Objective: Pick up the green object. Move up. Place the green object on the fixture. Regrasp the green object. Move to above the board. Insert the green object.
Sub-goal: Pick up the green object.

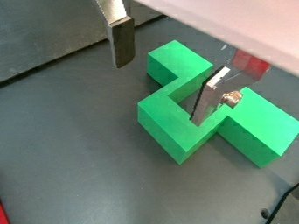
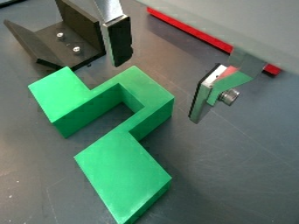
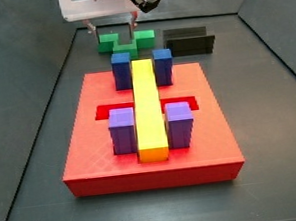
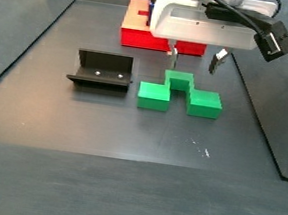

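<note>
Gripper [image 4: 196,55] hangs just above the green object [image 4: 177,92], its two fingers spread wide and holding nothing. In both wrist views the fingers are flat silver plates with dark pads. One finger [image 1: 118,42] stands clear of the piece; the other finger [image 1: 212,94] reaches down at the notch between the central block and an arm, and whether it touches the green surface cannot be told. In a wrist view [image 2: 163,74] the gap between the fingers spans the middle of the green object [image 2: 103,131].

Green object lies flat on the dark grey floor, a blocky piece with a central block and two side arms stepping off in opposite directions. In a side view it sits between the fixture [image 4: 100,73] and open floor, with the fixture near it but apart. The fixture is a dark angled bracket, seen also in a wrist view [image 2: 61,37] with small screws on its face.

The board [image 3: 153,160], a red slab, lies well apart from the green object [image 3: 124,42]. It carries a long yellow bar [image 3: 147,108] down its middle, two blue blocks [image 3: 162,66] at the far end and two purple blocks [image 3: 122,131] nearer the camera. In a side view the board [image 4: 138,34] shows behind the arm.
</note>
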Robot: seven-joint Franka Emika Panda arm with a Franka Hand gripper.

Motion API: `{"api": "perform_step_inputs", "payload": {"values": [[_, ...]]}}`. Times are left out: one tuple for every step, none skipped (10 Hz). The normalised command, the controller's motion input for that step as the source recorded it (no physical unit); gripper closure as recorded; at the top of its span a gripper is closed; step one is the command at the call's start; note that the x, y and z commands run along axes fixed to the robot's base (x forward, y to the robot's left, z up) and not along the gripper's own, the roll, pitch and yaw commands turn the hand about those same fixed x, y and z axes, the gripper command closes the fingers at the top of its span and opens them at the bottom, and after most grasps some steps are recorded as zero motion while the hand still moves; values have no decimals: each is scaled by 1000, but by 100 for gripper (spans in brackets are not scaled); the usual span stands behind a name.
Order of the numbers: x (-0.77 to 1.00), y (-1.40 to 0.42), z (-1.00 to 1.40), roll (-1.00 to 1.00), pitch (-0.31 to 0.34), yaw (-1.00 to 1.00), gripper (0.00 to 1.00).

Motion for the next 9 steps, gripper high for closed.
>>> {"api": "perform_step_inputs", "payload": {"values": [[297, 0, -74, -44, -124, 0, 0], [177, 0, -137, -6, -100, 0, 0], [31, 0, -206, 0, -69, 0, 0], [9, 0, -234, 0, -79, 0, 0], [69, 0, -197, 0, -77, 0, 0], [154, 0, -143, -7, -80, 0, 0], [269, 0, -60, -19, -73, 0, 0], [266, 0, -37, -21, -64, 0, 0], [240, 0, -34, -29, -60, 0, 0]]}}
